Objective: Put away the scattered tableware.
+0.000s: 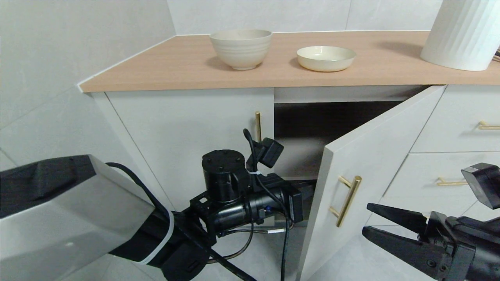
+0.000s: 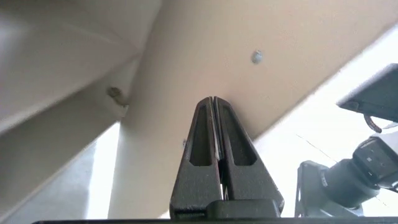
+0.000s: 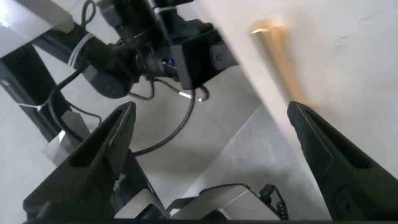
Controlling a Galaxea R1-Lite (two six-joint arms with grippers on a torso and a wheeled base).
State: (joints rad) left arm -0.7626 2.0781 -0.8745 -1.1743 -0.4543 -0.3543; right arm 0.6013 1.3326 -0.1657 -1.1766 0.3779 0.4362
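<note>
Bowl (image 1: 241,47) at twelve o'clock, dish (image 1: 326,57) at one, both on the counter (image 1: 164,70) — probably brittle, slick, light; pinch a rim. Left gripper (image 2: 214,124) is clenched, empty, by the door (image 1: 375,156); right gripper (image 1: 366,218) gapes at four.

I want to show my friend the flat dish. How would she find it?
Look at the wooden countertop above the white cupboards. Two cream dishes sit there; the flat dish is the one above the open cupboard door. It is low and wide, unlike the tall ribbed bowl beside it.
</note>
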